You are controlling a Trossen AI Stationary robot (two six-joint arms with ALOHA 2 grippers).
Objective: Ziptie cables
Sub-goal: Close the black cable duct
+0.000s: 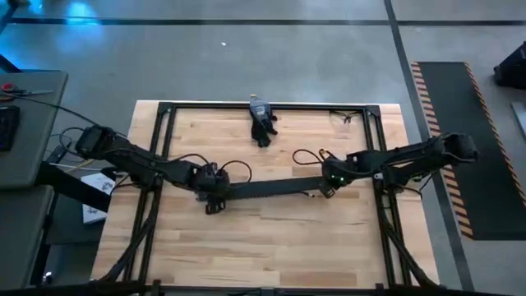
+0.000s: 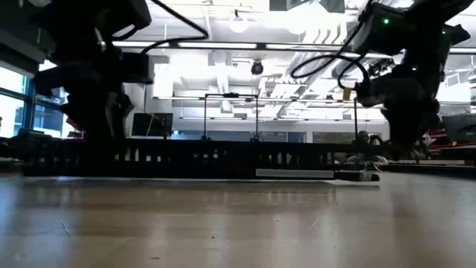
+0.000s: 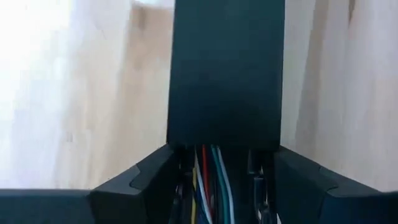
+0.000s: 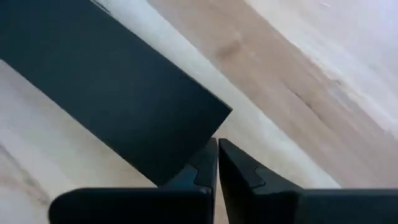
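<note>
At mid-table [image 1: 271, 238], left hand [image 3: 217, 186] straddles duct [image 1: 271, 188] and cables [image 3: 208, 180], gripping; right hand [image 4: 217, 165] clenched at lid [image 4: 118, 93] end. Next: expose cables for tying.

Both arms are dark, jointed and slim, with black cables looping loosely behind each wrist. A small green light glows just behind the right gripper [image 1: 326, 191]. The fingers [image 4: 186, 177] are matte black with angular, stepped inner edges.

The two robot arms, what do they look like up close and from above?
Both are dark, jointed arms with loose black cables looping off them. The left gripper has chunky, matte black angular fingers, and so does the right gripper. A small green light glows near the right arm's wrist.
</note>
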